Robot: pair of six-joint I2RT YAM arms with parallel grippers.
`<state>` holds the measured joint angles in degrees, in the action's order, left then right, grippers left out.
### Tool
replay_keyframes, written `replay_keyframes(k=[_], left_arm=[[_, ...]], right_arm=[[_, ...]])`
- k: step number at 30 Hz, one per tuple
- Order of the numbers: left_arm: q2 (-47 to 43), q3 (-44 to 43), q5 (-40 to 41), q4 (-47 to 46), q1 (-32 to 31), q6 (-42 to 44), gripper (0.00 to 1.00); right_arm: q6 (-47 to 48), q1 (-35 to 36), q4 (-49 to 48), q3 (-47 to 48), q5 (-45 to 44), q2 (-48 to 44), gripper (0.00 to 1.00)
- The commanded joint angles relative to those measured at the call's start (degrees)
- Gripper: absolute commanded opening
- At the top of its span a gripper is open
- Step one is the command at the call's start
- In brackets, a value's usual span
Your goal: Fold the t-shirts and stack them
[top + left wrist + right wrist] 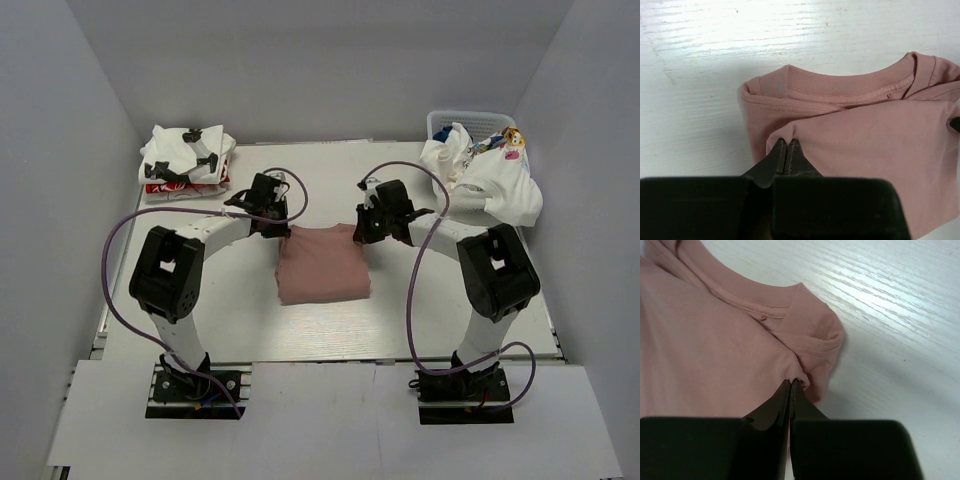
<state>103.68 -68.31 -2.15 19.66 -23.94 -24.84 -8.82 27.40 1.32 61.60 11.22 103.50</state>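
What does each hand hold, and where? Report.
Both grip the folded dusty-pink cotton t-shirt: left hand pinches the top layer's left corner near the collar, right hand its right corner.

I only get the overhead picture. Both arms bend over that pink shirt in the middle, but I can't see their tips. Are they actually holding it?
Observer: Yes. The left wrist camera shows the left fingers shut on a folded-over layer of the pink shirt.
Visitor: And the other arm?
Observer: Its camera shows the right fingers shut too, pinching the layer's other corner.
Visitor: Which end of the shirt is that?
Observer: The collar end: the ribbed neckline lies just beyond the pinched layer.
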Motion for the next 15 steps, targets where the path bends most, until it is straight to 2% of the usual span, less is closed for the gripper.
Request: replay_keyframes(k=[1,8,12,15], left_arm=[[-4.5,-0.3,0.4,-1.7,0.4,0.5,0.0],[-16.3,6.4,-1.4,-6.6,-1.0,1.5,0.0],[-17.7,7.6,0.1,-7.9,0.2,0.2,0.0],[-12.0,4.8,6.5,-7.3,0.2,-0.4,0.0]], right_arm=[[-0.1,-0.4,-4.7,-0.6,5.7,-4.5,0.0],[-1.0,-0.2,-6.3,-8.3,4.0,-18.2,0.0],[-2.4,-0.6,-9.8,-9.0,2.7,-17.9,0.0],[-1.3,-0.9,-9.1,-3.8,-0.8,-11.5,0.0]])
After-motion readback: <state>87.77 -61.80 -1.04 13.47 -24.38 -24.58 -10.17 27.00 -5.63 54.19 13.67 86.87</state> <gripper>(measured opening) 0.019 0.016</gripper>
